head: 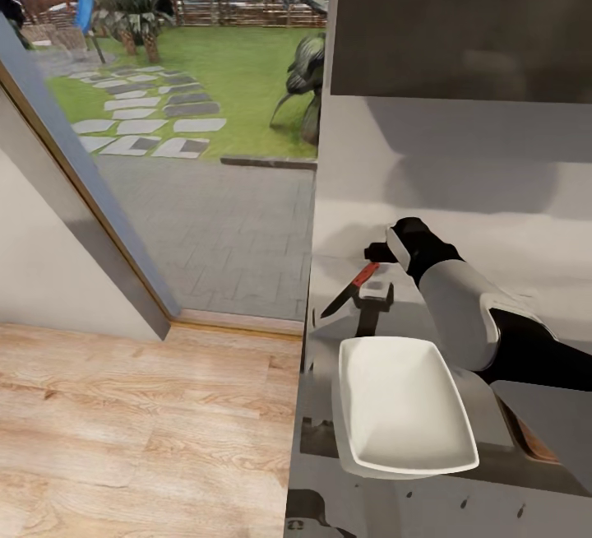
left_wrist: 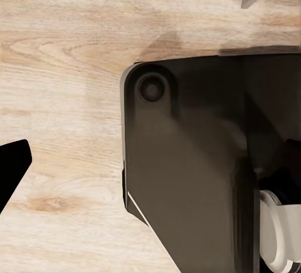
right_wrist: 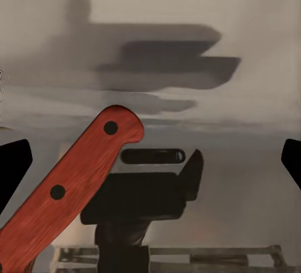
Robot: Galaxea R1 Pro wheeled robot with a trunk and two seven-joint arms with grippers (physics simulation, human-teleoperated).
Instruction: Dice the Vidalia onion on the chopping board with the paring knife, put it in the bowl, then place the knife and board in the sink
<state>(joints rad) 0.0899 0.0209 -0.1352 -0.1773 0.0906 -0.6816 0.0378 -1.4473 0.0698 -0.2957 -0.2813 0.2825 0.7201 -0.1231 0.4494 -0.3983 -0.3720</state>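
- In the head view the right gripper (head: 380, 253) sits right of centre, at the end of a white and black arm that reaches in from the lower right edge.
- The paring knife (head: 349, 289) shows just below and left of that gripper, red handle toward it, dark blade pointing down-left over the countertop.
- The right wrist view shows the knife's red handle (right_wrist: 66, 183) with two dark rivets running from the lower left toward the centre. The dark fingertips (right_wrist: 14, 171) stand at the left and right edges of the frame, spread wide with the handle between them; whether they press on it I cannot tell.
- The bowl (head: 400, 406), white and squarish, lies in the lower centre of the head view on the grey countertop (head: 501, 431).
- A sliver of the brown chopping board (head: 529, 437) peeks out at the lower right, under the arm.
- The left wrist view shows one dark fingertip (left_wrist: 11, 171) at the left edge over light wood floor (left_wrist: 63, 66), beside the robot's dark base (left_wrist: 188, 173); its claw state cannot be told.
- The upper left of the head view looks through a glass door onto a garden (head: 214, 61) with paving.
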